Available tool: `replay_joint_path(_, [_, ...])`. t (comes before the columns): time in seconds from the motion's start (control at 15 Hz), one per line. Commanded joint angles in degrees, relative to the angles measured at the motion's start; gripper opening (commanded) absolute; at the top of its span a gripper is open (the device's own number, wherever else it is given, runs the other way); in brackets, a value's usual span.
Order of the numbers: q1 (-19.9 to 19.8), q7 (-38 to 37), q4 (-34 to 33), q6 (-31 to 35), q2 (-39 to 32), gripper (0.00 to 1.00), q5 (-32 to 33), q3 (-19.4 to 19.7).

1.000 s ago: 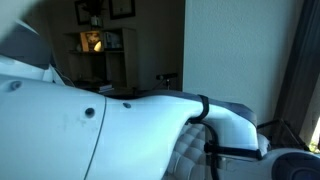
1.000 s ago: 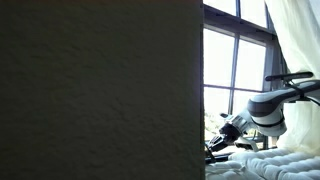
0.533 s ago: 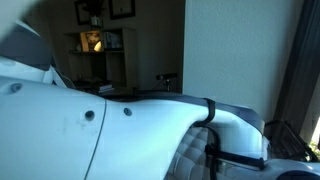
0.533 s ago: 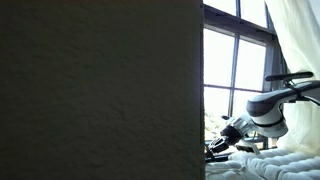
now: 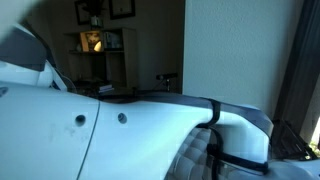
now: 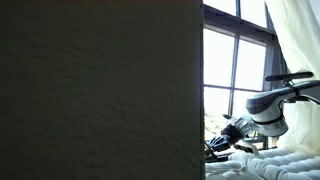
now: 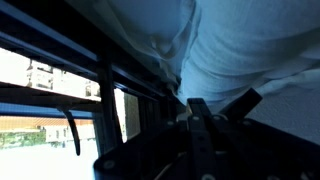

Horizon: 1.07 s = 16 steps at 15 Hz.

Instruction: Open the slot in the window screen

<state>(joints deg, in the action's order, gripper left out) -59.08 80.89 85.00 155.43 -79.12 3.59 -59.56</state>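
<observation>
The window is tall with dark bars, and bright daylight comes through it. My gripper reaches low toward the window's bottom edge, close to the sill. In the wrist view the gripper comes up from the bottom, and its dark fingers are pressed together and shut. They point at the dark window frame under a white curtain. A dark angled piece sticks out beside the fingers; I cannot tell what it is. The screen's slot itself is too dark to make out.
The white arm fills most of an exterior view, with a room, shelf and lamp behind it. A dark wall blocks the left of an exterior view. White curtain hangs at the right, with bedding below.
The arm's white body has slid a little to the right in the exterior view. The gripper stays shut near the window's bottom edge.
</observation>
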Motion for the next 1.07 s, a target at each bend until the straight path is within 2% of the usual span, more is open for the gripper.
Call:
replay_joint_path(0.0, [-2.7,9.5,2.0,1.1,-2.0,0.0,-2.8,-4.0])
replay_joint_path(0.33, [-4.4,16.5,2.8,0.6,-3.7,0.0,-5.3,-6.5])
replay_joint_path(0.73, [-5.9,20.8,4.6,1.4,-4.4,0.0,-6.9,-8.1])
replay_joint_path(1.0, [-8.3,25.2,6.4,3.3,-7.3,0.0,-7.1,-11.5])
